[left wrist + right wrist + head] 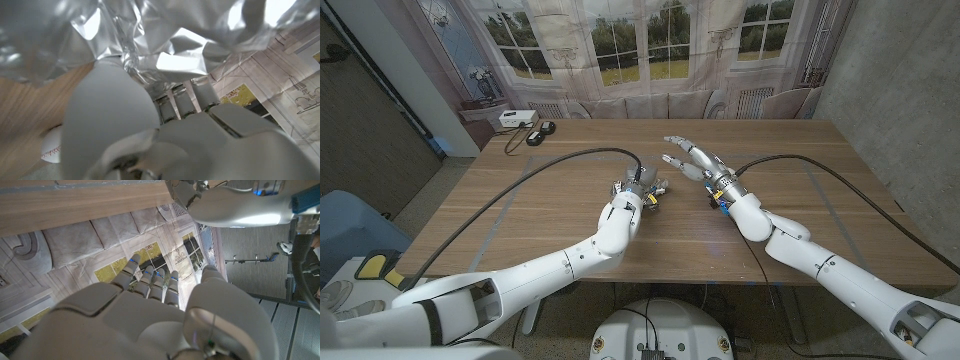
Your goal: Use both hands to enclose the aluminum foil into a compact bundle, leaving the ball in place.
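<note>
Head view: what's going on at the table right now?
The left hand is closed around crumpled aluminum foil near the middle of the wooden table; its wrist camera shows a baseball lying beside it. The right hand hovers open beside it, fingers spread, holding nothing.

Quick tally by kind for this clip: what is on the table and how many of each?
Foil: 1, crumpled, held by the left robot hand
Ball: 1, white with red stitching, beside the foil
Small devices at the far left edge of the table: 3, one white, two black
Right robot hand holds nothing.
Total: 5
</note>
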Controlling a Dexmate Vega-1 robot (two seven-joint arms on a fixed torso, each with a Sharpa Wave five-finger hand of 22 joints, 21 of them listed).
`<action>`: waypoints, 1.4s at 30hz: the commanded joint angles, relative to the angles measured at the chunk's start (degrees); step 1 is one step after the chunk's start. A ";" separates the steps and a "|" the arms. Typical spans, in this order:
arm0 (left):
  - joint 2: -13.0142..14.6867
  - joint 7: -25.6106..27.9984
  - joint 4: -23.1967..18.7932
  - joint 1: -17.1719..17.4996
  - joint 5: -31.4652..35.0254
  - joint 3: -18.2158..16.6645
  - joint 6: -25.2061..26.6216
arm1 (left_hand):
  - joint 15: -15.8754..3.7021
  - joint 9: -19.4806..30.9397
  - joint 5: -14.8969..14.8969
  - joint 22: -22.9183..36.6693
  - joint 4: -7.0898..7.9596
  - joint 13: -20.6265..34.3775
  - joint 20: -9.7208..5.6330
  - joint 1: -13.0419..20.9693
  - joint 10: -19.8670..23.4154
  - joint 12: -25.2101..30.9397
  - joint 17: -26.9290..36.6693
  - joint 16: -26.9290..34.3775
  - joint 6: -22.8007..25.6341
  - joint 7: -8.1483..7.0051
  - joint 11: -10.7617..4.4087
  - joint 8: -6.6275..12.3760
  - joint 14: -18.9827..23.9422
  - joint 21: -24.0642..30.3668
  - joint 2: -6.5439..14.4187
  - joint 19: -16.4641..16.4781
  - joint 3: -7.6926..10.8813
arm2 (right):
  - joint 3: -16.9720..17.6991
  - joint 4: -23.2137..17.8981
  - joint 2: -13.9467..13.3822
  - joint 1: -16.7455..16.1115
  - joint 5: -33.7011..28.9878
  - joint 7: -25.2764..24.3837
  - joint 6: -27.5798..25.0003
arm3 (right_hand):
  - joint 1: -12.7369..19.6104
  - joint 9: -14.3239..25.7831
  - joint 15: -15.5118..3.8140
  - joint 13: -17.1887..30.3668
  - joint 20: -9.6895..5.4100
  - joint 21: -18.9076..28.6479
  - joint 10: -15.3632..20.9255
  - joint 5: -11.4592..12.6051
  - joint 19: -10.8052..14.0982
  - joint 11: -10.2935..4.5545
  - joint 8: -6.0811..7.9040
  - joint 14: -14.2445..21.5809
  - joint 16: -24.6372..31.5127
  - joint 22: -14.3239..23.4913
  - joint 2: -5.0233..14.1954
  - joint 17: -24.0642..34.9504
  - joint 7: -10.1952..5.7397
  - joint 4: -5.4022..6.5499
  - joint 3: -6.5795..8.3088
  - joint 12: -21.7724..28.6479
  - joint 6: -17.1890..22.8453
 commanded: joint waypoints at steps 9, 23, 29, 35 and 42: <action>0.63 15.36 0.00 3.13 -2.56 -2.81 -5.22 | -11.10 0.26 -0.17 -0.14 -8.53 3.06 -10.45 15.32 6.02 1.76 3.96 4.80 9.05 4.16 -0.56 -0.72 10.60 2.77 11.89 4.30 8.74 | 0.17 -0.71 -0.56 -0.63 -1.32 -1.58 -0.65 | 0.20 0.05 -0.12 0.08 -0.08 -0.10 0.65 -0.27 0.75 0.09 0.08 0.70 0.27 0.06 0.43 -0.09 -0.18 -0.46 0.31 0.49 0.78; 1.08 3.65 -1.43 1.46 3.83 0.04 -1.98 | -6.71 0.32 -0.01 -0.74 -2.50 1.41 -7.42 0.10 -15.62 -13.20 -0.44 -10.59 -26.71 -9.37 0.34 -16.76 -17.70 9.85 7.79 -2.44 5.26 | 0.49 -1.67 -0.98 -1.51 -1.72 -2.55 -0.99 | 0.20 0.04 -0.20 0.04 -0.25 -0.22 0.91 -0.28 0.96 0.00 0.07 0.93 0.27 0.06 0.60 -0.37 -0.21 -0.66 0.52 0.46 1.15; 1.02 -2.83 -2.24 0.91 6.96 0.65 -1.45 | -5.27 -0.35 0.71 -1.50 -0.09 0.75 -2.47 -7.44 -20.51 -15.47 -0.83 -11.31 -31.14 -10.66 -0.43 -16.44 -21.86 7.35 6.43 -7.04 2.55 | 0.60 -2.09 -1.08 -1.87 -2.21 -3.10 -1.30 | 0.18 0.04 -0.23 0.03 -0.26 -0.26 0.98 -0.30 1.05 0.00 0.03 1.01 0.27 0.06 0.62 -0.47 -0.18 -0.74 0.57 0.44 1.17; 1.16 -7.27 -3.79 1.27 7.75 -0.17 -1.78 | -0.96 -0.86 1.80 -1.62 4.57 -0.17 6.85 -18.74 -26.18 -16.54 -2.19 -12.36 -37.39 -11.13 0.38 -16.57 -30.38 1.06 8.15 -15.66 0.03 | 0.64 -2.30 -1.20 -2.10 -2.23 -3.26 -1.19 | 0.10 0.04 -0.35 0.01 -0.31 -0.28 0.97 -0.31 1.21 -0.02 0.02 1.14 0.30 0.06 0.66 -0.56 -0.18 -0.77 0.62 0.38 1.28; 1.40 -12.71 -5.60 1.58 8.83 -1.07 -2.07 | 2.48 -1.04 1.64 -1.49 8.53 -1.25 14.61 -29.09 -30.92 -16.34 -2.96 -12.64 -42.13 -13.90 1.49 -16.17 -36.04 -8.60 9.87 -28.63 -2.21 | 0.81 -2.37 -1.26 -2.53 -2.60 -4.25 -0.76 | -0.05 0.04 -0.53 0.00 -0.30 -0.28 1.07 -0.33 1.45 0.00 -0.01 1.43 0.39 0.06 0.76 -0.65 -0.16 -0.77 0.67 0.36 1.39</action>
